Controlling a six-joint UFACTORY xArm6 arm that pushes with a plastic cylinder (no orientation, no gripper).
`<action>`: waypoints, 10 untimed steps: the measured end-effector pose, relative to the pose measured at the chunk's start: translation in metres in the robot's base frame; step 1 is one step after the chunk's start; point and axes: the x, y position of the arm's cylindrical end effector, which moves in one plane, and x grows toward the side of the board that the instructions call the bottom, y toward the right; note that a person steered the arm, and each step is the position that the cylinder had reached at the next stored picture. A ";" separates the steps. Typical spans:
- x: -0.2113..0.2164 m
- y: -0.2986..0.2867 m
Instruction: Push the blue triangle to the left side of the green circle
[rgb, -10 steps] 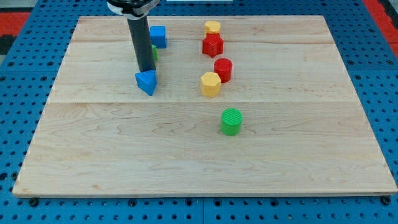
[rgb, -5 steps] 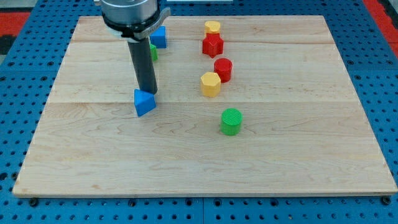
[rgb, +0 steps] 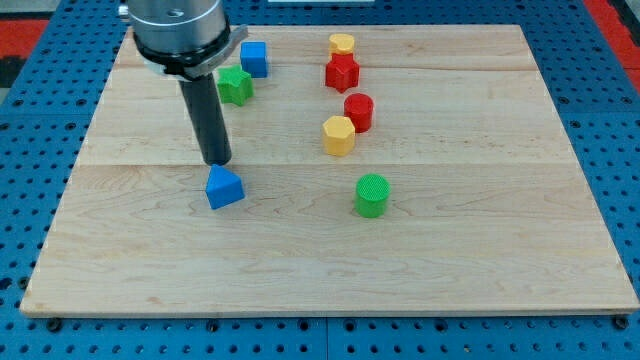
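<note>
The blue triangle (rgb: 224, 187) lies on the wooden board (rgb: 330, 270), left of centre. The green circle (rgb: 372, 195) stands well to its right, at about the same height in the view. My tip (rgb: 217, 162) is just above the triangle's top-left edge, touching it or nearly so. The dark rod rises from there towards the view's top left.
A green block (rgb: 235, 85) and a blue cube (rgb: 254, 59) sit near the view's top left, beside the rod. A yellow block (rgb: 342, 44), a red star-like block (rgb: 342, 72), a red cylinder (rgb: 358, 112) and a yellow hexagon block (rgb: 339, 135) run down the middle.
My tip has moved down and to the left, pushing the blue triangle down the board and slightly left. The green block behind the rod has come into view.
</note>
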 end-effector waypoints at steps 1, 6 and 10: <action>0.020 -0.016; 0.047 0.011; 0.050 0.103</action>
